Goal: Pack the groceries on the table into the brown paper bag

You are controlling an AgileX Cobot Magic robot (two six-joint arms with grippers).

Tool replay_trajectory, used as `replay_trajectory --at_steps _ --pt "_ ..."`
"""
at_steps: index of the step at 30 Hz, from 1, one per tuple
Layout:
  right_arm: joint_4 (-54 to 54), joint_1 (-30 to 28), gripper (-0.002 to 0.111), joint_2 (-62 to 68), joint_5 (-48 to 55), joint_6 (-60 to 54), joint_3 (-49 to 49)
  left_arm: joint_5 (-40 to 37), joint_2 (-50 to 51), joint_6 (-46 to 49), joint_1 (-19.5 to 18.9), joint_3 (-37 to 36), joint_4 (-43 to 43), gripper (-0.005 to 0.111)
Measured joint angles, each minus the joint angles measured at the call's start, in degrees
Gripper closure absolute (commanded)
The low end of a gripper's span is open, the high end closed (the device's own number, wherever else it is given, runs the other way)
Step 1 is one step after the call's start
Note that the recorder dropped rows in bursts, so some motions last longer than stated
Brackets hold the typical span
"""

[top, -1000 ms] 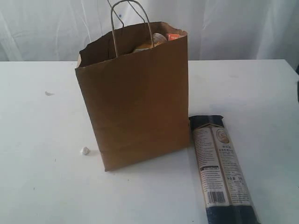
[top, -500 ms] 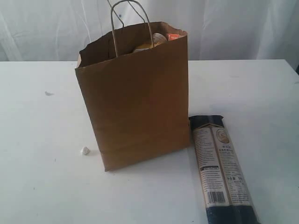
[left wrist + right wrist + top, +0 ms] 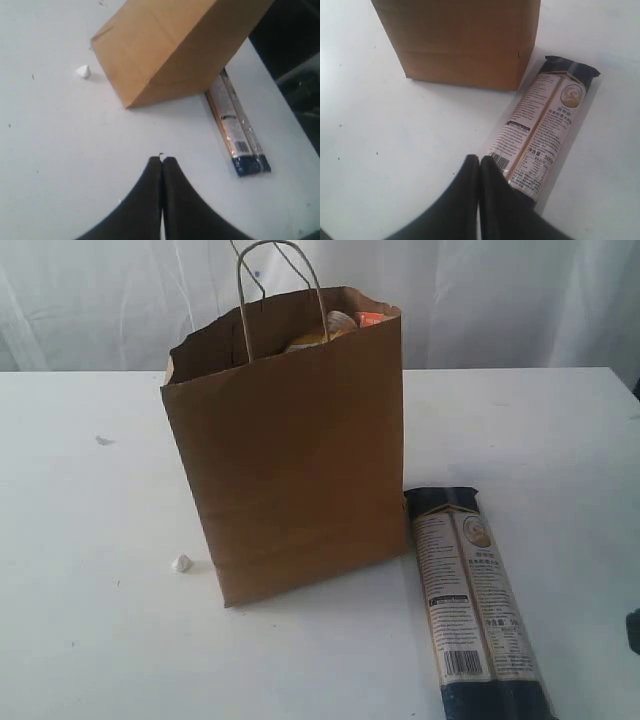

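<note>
The brown paper bag (image 3: 290, 450) stands upright on the white table (image 3: 90, 640), with the tops of groceries (image 3: 335, 328) showing at its open mouth. A long dark pasta pack (image 3: 478, 605) lies flat on the table just right of the bag, also seen in the left wrist view (image 3: 237, 132) and the right wrist view (image 3: 542, 127). My left gripper (image 3: 162, 159) is shut and empty above bare table in front of the bag (image 3: 170, 47). My right gripper (image 3: 479, 158) is shut and empty, hovering over the near end of the pasta pack, in front of the bag (image 3: 465, 42).
A small white crumb (image 3: 181, 563) lies by the bag's lower left corner, seen too in the left wrist view (image 3: 83, 71). Another fleck (image 3: 104, 440) lies further left. A white curtain hangs behind the table. A dark part (image 3: 634, 630) shows at the right edge.
A dark part at the upper right edge has gone, and one now shows lower at the right edge. Bag and pasta pack have not moved.
</note>
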State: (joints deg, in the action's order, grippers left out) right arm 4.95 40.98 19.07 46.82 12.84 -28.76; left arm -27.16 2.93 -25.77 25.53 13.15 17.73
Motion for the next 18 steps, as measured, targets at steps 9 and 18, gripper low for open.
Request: replay_trajectory --at_steps 9,18 --pt "-0.4 0.0 0.108 0.0 -0.91 0.0 0.0 -16.16 17.1 11.01 0.0 17.03 -2.88 0.107" --pt "-1.24 0.0 0.108 0.0 -0.91 0.0 0.0 -19.8 36.85 15.36 0.0 22.52 -12.82 0.088"
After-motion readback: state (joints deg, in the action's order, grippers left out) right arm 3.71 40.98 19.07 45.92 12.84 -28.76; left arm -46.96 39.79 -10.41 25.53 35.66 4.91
